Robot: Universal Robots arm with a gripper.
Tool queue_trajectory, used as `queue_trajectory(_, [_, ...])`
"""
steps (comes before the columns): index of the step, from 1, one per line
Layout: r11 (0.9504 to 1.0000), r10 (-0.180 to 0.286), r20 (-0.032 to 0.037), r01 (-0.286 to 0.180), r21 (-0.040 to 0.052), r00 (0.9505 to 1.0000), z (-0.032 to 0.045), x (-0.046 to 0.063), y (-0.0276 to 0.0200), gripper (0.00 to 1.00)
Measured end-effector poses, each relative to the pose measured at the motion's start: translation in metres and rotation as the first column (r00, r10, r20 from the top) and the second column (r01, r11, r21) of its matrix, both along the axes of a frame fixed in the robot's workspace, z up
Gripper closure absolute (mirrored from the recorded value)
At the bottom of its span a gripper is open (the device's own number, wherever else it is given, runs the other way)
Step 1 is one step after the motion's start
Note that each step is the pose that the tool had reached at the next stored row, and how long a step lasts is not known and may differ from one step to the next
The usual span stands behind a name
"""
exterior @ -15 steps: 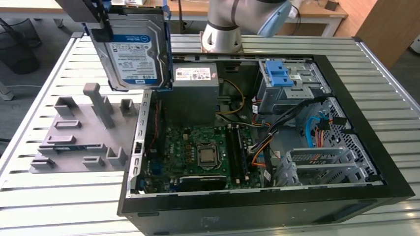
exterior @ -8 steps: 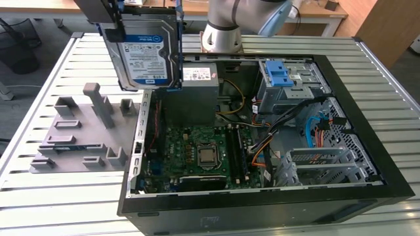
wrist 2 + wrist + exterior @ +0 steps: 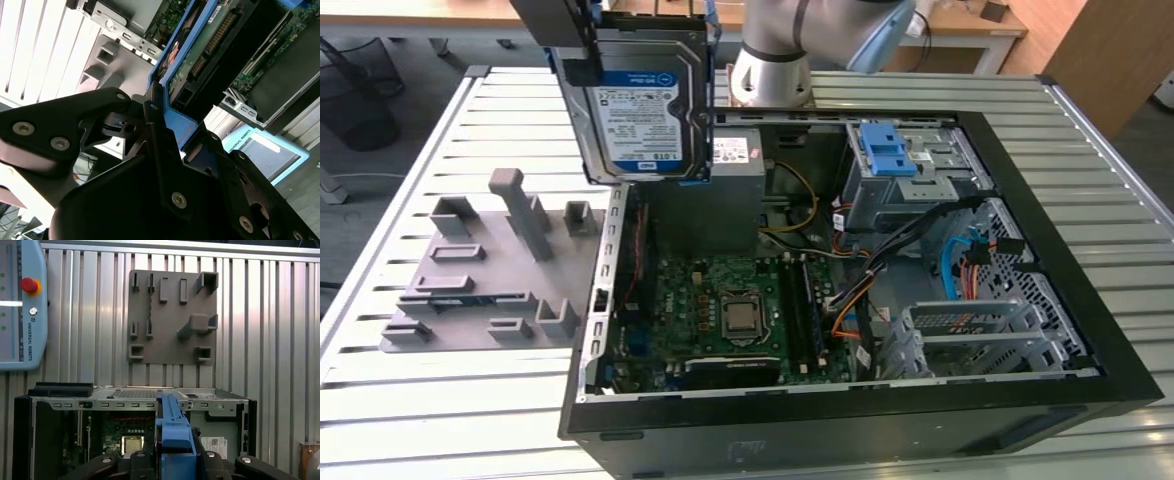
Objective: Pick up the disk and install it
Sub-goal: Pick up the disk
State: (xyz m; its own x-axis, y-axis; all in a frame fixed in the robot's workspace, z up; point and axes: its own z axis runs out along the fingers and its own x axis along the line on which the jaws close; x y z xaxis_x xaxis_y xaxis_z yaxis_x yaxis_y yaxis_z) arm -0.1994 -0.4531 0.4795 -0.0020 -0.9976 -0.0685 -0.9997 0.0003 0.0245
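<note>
Gripper (image 3: 155, 107): I read jaws closed on disk (image 3: 647, 110), clamped at blue bracket (image 3: 174, 432) along its upper edge. Disk hangs on edge directly under tool, label face toward exterior view, touching nothing else.

Handling, my judgement: rigid, dense, fairly heavy for size; shock-sensitive; circuit side not for contact. Plastic bracket may flex, so hold across frame edges, not faces.

Below tool: open computer case (image 3: 1067, 330). Farther inside case: drive cage (image 3: 897, 165) with blue latches. Beyond case wall: grey fixture plate (image 3: 480, 270) on slatted table (image 3: 400, 150).
</note>
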Motion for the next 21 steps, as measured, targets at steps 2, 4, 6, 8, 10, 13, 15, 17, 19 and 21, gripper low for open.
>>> queue_trajectory(2, [1.0, 0.0, -0.0001, 0.0, 0.0001, 1.0, 0.0, 0.005, -0.0001, 0.64])
queue_trajectory(4, [1.0, 0.0, -0.0002, 0.0, 0.0, 1.0, 0.0, 0.009, -0.0003, 0.64])
queue_trajectory(6, [1.0, 0.0, -0.0003, 0.0, 0.0, 1.0, 0.0, 0.014, -0.0005, 0.64])
queue_trajectory(8, [1.0, 0.0, -0.0004, 0.0, 0.0002, 1.0, 0.0, 0.019, -0.0006, 0.64])
queue_trajectory(10, [1.0, 0.0, -0.0005, 0.0, 0.0002, 1.0, 0.0, 0.024, -0.0008, 0.64])
queue_trajectory(13, [1.0, 0.0, -0.0007, 0.0, 0.0002, 1.0, 0.0, 0.03, -0.0009, 0.64])
queue_trajectory(15, [1.0, 0.0, -0.0006, 0.0, 0.0003, 1.0, -0.0001, 0.035, -0.0009, 0.64])
queue_trajectory(17, [1.0, 0.0, -0.0006, 0.0, 0.0002, 1.0, 0.0, 0.039, -0.0009, 0.64])
queue_trajectory(19, [1.0, 0.0, -0.0007, 0.0, 0.0002, 1.0, 0.0, 0.044, -0.0009, 0.64])
queue_trajectory(21, [1.0, 0.0, -0.0007, 0.0, 0.0002, 1.0, 0.0, 0.048, -0.0009, 0.64])
